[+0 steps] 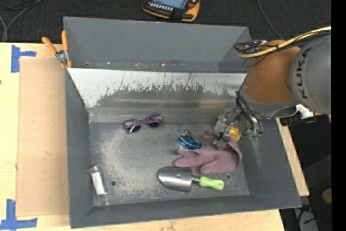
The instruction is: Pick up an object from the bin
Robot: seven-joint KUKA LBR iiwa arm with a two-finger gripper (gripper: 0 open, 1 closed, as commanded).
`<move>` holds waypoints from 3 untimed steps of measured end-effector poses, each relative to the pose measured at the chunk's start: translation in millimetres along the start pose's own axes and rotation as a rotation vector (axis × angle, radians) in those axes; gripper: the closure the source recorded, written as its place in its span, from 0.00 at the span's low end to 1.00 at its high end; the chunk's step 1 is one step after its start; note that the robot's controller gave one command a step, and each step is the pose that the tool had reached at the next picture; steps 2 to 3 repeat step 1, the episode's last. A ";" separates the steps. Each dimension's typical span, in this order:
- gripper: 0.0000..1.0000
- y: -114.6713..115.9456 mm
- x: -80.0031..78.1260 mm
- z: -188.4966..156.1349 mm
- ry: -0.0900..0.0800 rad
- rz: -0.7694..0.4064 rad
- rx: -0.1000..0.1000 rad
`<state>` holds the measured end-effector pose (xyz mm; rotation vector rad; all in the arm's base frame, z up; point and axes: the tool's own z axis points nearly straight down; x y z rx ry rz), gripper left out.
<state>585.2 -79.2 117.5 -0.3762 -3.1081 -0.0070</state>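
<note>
Grey bin [135, 170] floor, 5 things: mauve glove [211, 159] just beside gripper [230, 132], blue wrapper [189, 142] near, green-handled trowel [186, 179] beyond glove, purple sunglasses [142, 123] and white tube [97, 180] well apart.

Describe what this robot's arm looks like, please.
The arm is thick, rounded and grey, with dark lettering. An orange cover wraps its wrist, with yellow and black cables looping above. The gripper is a small metal cluster with thin wires.
</note>
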 end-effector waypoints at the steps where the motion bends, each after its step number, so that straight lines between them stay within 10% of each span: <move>1: 1.00 0.0 0.8 -40.5 0.002 -0.001 -0.001; 3: 1.00 0.0 0.8 -40.5 0.002 -0.001 -0.001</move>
